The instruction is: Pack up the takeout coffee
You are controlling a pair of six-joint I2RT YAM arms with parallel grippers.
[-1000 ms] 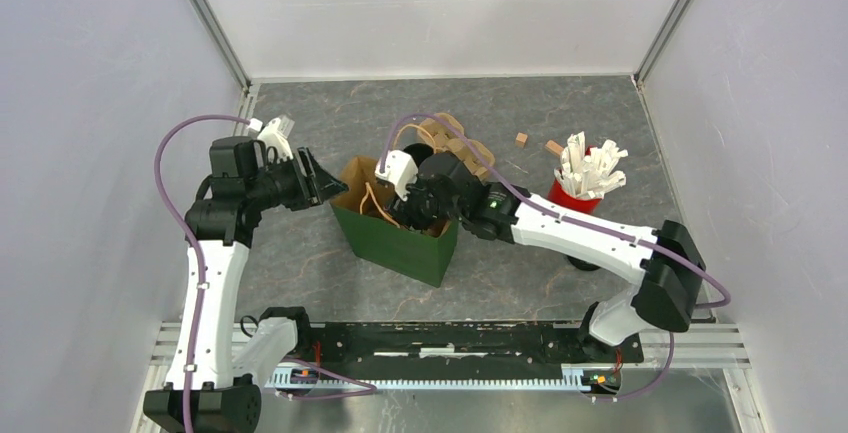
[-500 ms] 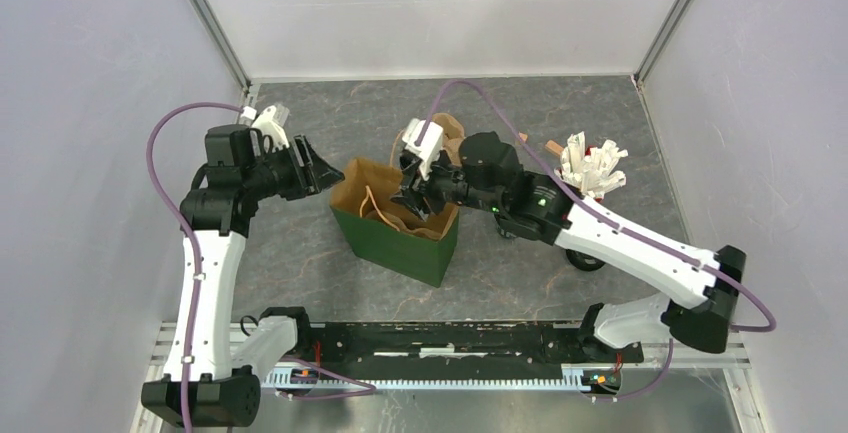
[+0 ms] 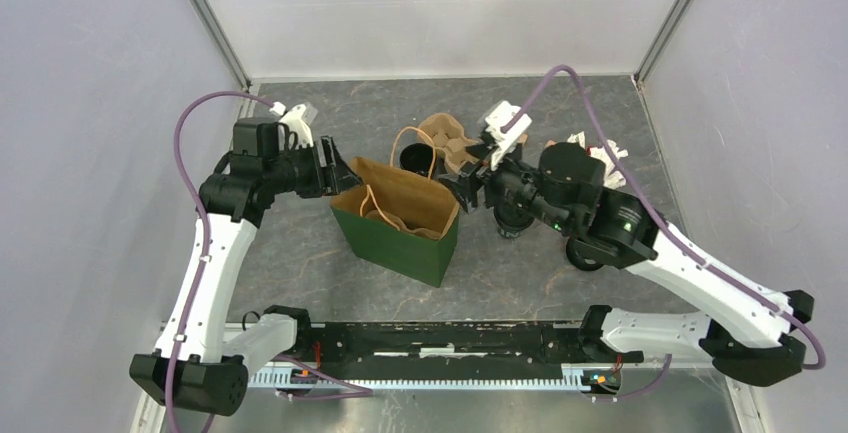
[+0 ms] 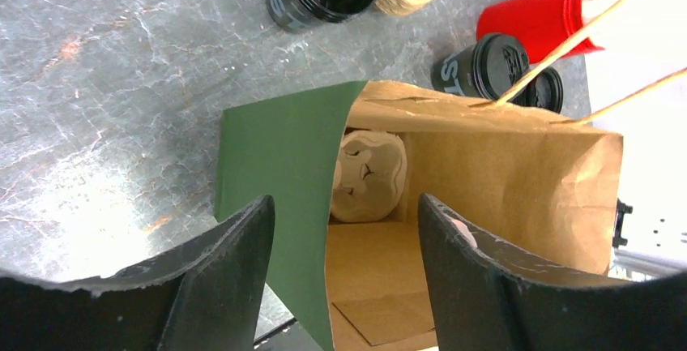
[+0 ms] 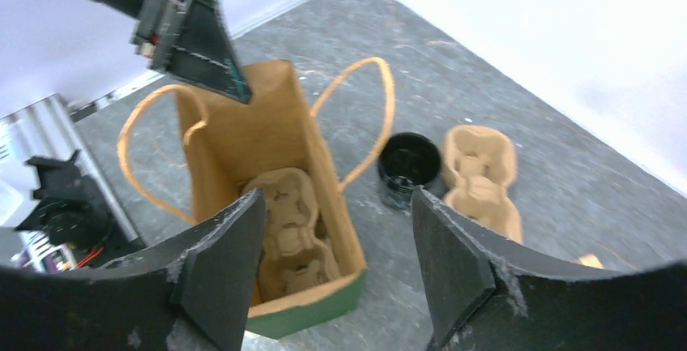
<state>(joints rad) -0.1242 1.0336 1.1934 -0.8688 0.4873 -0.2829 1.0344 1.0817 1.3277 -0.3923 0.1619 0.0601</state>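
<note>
1. Left tool (image 4: pixel 344 203) is open, with its fingers astride the bag (image 4: pixel 275 148) wall but not clamped on it. Right tool (image 5: pixel 336 197) is open and empty, hovering beside the bag mouth.
2. Coffee (image 4: pixel 486 66) stands lidded on the tabletop (image 3: pixel 500 283) just outside the bag, near the red cup (image 4: pixel 539 20). A loose black lid lies right behind it. There is no cup in the bag, only a carrier (image 5: pixel 288 237) at the bottom.
3. Risk: the bag is unheld, so a bump from the right arm while loading could slide or tip it.
4. Risk: the handles (image 5: pixel 381 108) arch over the mouth and could snag the cup or the fingers.
5. Risk: a cup that misses a carrier pocket may end up tilted, and a hard squeeze near the lid could pop it off.
6. The left wrist view shows the lidded cup and the loose lid clearly. In the top view they sit half under the right arm.
7. The right wrist view shows the carrier pockets, a spare carrier (image 5: pixel 478 177) and another black cup (image 5: pixel 407 164). It does not show the lidded coffee.
8. Only the top view shows both arms at once.
</note>
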